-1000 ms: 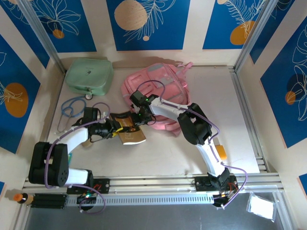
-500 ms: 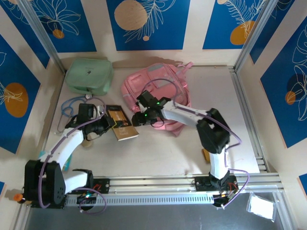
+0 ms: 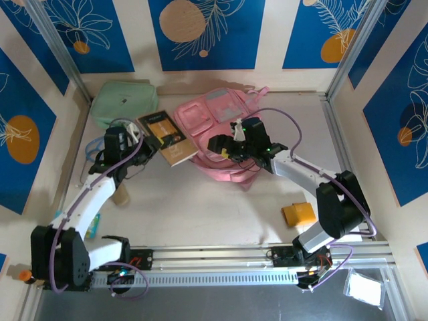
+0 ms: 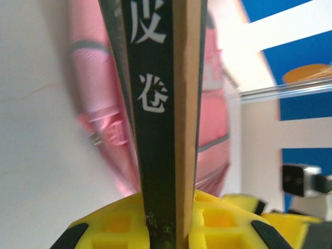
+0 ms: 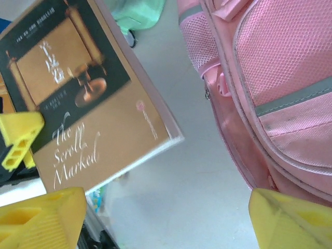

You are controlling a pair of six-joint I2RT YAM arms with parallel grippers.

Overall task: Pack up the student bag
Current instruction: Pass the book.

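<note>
The pink student bag (image 3: 224,117) lies flat at the back middle of the table. My left gripper (image 3: 140,139) is shut on a brown and black book (image 3: 167,137), holding it lifted and tilted just left of the bag. In the left wrist view the book's dark spine (image 4: 158,104) stands clamped between the yellow pads (image 4: 228,228), with the bag (image 4: 212,104) behind it. My right gripper (image 3: 217,144) is open at the bag's left front edge. Its yellow fingers (image 5: 290,220) frame bare table, with the book cover (image 5: 78,104) upper left and the bag (image 5: 280,67) upper right.
A mint-green case (image 3: 124,103) sits at the back left, behind the book. A blue looped cord (image 3: 93,150) lies by the left wall. An orange block (image 3: 299,214) rests at the front right. A small teal item (image 3: 93,224) lies near the left arm.
The left arm has lifted the book off the table and carried it back toward the bag. The right gripper has risen and moved back to the right, over the bag's front part.
</note>
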